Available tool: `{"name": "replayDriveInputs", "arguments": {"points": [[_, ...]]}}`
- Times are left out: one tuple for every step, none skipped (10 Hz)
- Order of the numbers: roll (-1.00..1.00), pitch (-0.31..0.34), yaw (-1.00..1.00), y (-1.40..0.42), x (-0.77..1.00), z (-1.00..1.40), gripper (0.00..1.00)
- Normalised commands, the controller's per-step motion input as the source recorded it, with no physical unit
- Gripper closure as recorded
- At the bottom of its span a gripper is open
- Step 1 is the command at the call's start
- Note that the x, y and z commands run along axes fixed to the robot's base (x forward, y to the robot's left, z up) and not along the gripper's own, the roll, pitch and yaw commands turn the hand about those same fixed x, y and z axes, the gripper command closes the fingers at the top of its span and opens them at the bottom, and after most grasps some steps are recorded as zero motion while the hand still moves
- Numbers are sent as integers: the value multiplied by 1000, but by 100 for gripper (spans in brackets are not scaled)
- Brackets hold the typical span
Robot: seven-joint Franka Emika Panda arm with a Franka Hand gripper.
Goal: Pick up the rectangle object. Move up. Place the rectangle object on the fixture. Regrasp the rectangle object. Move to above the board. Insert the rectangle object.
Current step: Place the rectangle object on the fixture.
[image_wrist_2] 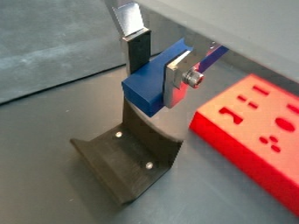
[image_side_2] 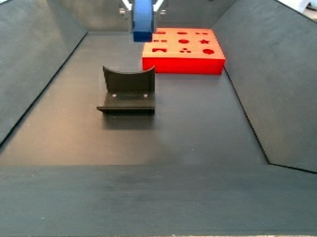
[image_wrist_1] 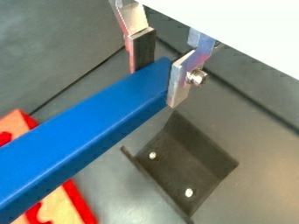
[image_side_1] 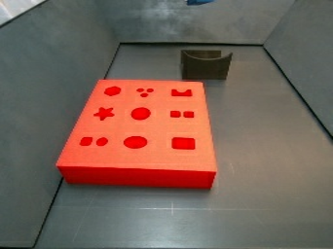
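My gripper [image_wrist_1: 159,80] is shut on the rectangle object [image_wrist_1: 82,140], a long blue bar, and holds it in the air near one end. In both wrist views the fixture [image_wrist_1: 187,162] [image_wrist_2: 128,157] lies below the held bar, apart from it. In a side view the bar [image_side_2: 144,18] is held roughly level at the top edge, above and behind the fixture [image_side_2: 126,91]. In a side view only a blue tip [image_side_1: 200,3] shows, and the gripper itself is out of frame. The red board [image_side_1: 136,131] [image_side_2: 186,51] lies flat on the floor.
Grey walls slope up round the dark floor [image_side_2: 186,139]. The fixture [image_side_1: 205,64] stands near the back wall, beyond the board's far edge. The board's corner shows in the wrist views [image_wrist_2: 251,131] [image_wrist_1: 59,208].
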Motion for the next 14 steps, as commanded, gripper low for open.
{"name": "replayDriveInputs", "arguments": {"points": [[-1000,249,-110,81,549,-59,100],[-969,247,-137,71,478,-31,100],[-748,196,-145,60,394,-14,100],[-583,154,-149,57,333,-15,100],[-364,116,-140,54,248,-18,100],[-281,101,-132,44,206,-7,100],[-1000,-24,-81,64,113,-1000,100],[-1000,-46,-81,69,102,-1000,100],[-1000,-35,-79,74,107,-1000,100],[-1000,-8,-75,73,119,-1000,100],[-995,35,-69,82,132,-1000,100],[-837,50,-61,89,141,-1000,100],[-731,54,-64,92,146,-1000,100],[-459,68,-71,101,157,-1000,100]]}}
